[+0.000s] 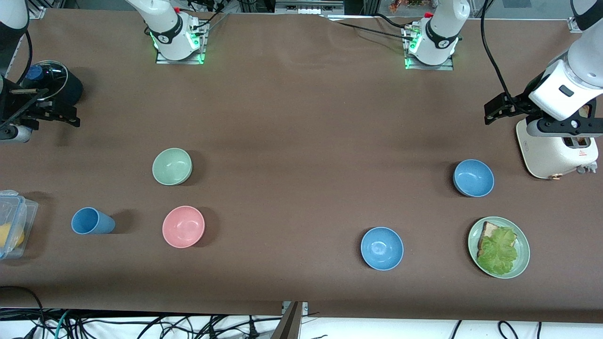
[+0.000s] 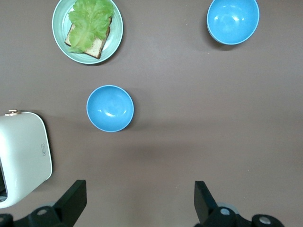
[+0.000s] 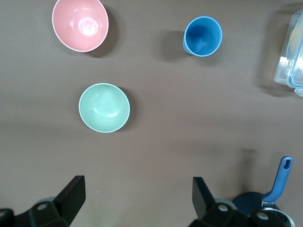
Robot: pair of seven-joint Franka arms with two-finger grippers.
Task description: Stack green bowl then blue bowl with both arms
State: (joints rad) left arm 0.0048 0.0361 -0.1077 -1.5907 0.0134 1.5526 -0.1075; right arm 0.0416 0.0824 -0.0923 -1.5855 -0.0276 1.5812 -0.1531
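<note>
**Both arms raised and empty before the first bowl is picked up**

Taking the pink bowl (image 1: 183, 226) as landmark and reading the front view from its left edge: a clear lidded container (image 1: 13, 222) at the right arm's end of the table, then a blue cup (image 1: 92, 221) standing beside the pink bowl toward that end. The green bowl (image 1: 172, 166) sits upright just farther from the front camera than the pink bowl, a little apart from it. Well toward the left arm's end stand two look-alike blue bowls: one blue bowl (image 1: 382, 248) slightly nearer the camera than the pink bowl, the second blue bowl (image 1: 473, 177) farther along. A green plate with bread and lettuce (image 1: 499, 247) and a white toaster (image 1: 556, 150) close that end.

The right claw (image 3: 135, 198) hangs over bare table near a dark glass-lidded pot (image 1: 49, 87); its fingers are spread wide and hold nothing. The left claw (image 2: 139, 201) hovers beside the toaster, likewise spread wide and empty.

Judged step: the opening one; nothing is stacked yet. The next move probably calls for the right arm to descend on the green bowl's rim, while the left arm takes a blue bowl.

The table (image 1: 301, 117) is covered in plain brown matte material; cables trail below its near edge.
</note>
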